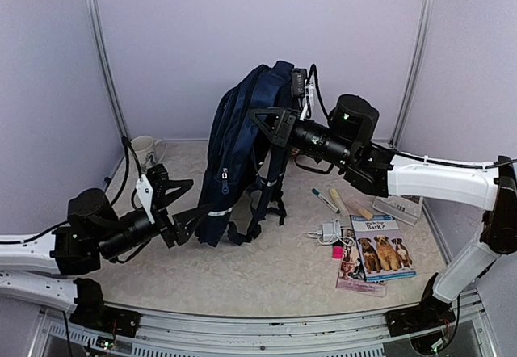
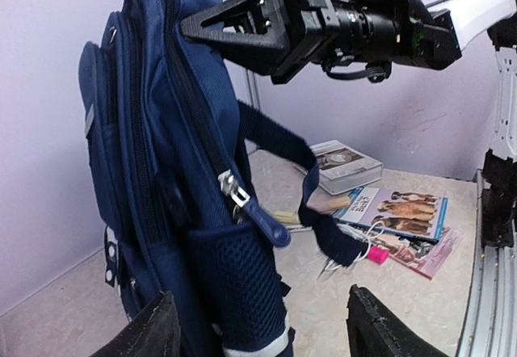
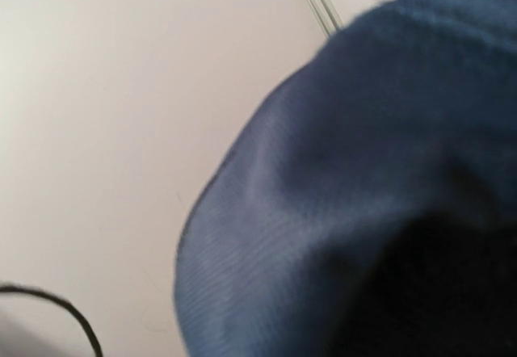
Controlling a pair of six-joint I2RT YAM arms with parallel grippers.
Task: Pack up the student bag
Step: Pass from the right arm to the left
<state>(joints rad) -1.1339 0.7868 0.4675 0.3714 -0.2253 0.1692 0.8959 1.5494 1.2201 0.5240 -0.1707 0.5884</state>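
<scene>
The right hand sits against the top of the bag, likely propping it upright on the bench; whether it is clamped there I cannot tell. The left hand, partly open, faces the bag's lower side, probably lining up for the zip pull just above it. The left wrist view and the top view show that pull; the right wrist view gives mere blue fabric. A book and pen lie below the right hand, unpacked.
</scene>
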